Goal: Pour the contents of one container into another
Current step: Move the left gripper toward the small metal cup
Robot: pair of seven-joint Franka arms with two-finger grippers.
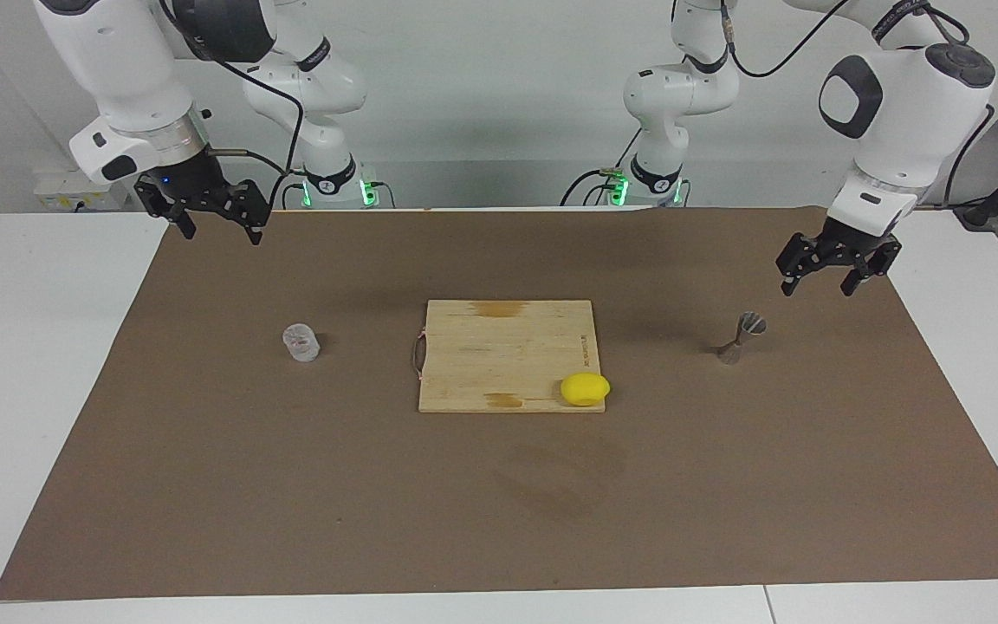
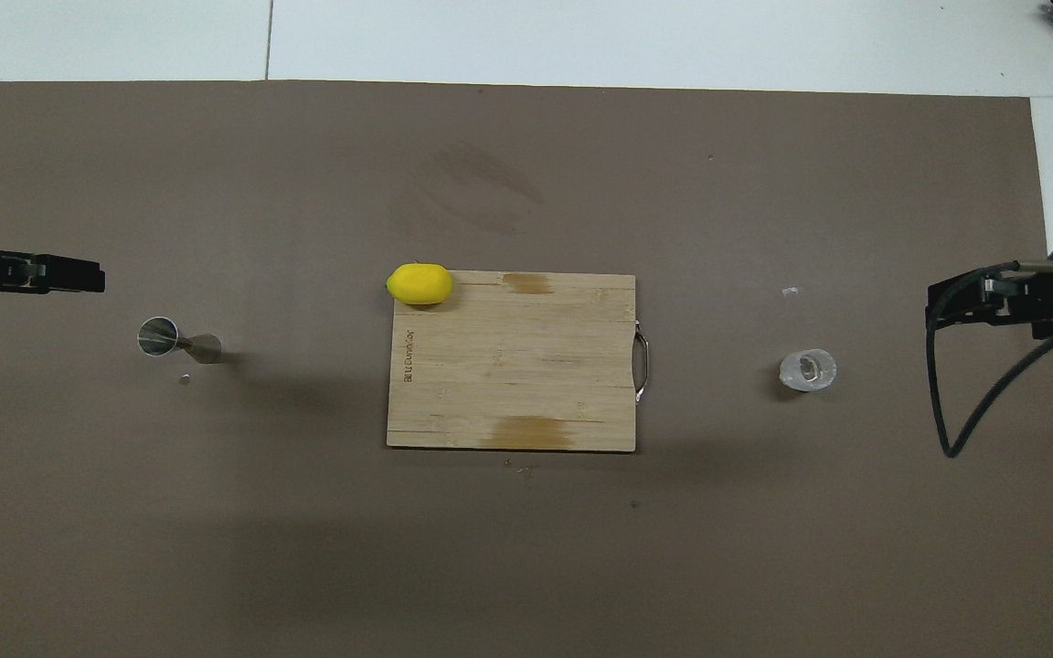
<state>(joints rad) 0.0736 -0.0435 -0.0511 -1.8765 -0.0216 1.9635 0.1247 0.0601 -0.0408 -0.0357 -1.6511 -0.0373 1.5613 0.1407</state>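
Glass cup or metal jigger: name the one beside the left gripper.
The metal jigger: hourglass-shaped, standing toward the left arm's end, by the left gripper. The glass cup stands toward the right arm's.

One glass cup (image 1: 301, 342) is being counted on the brown mat (image 1: 499, 503), and one metal jigger (image 1: 742, 337) is being counted there as well. One wooden cutting board (image 1: 499, 355) is being seen in the middle, with one yellow lemon (image 1: 585, 389) resting at its corner. One mat is being spread over one white table (image 1: 22, 347). Two robot arms are being shown, each ending in one gripper: the left gripper (image 1: 826, 279) and the right gripper (image 1: 220, 227), two grippers in all.
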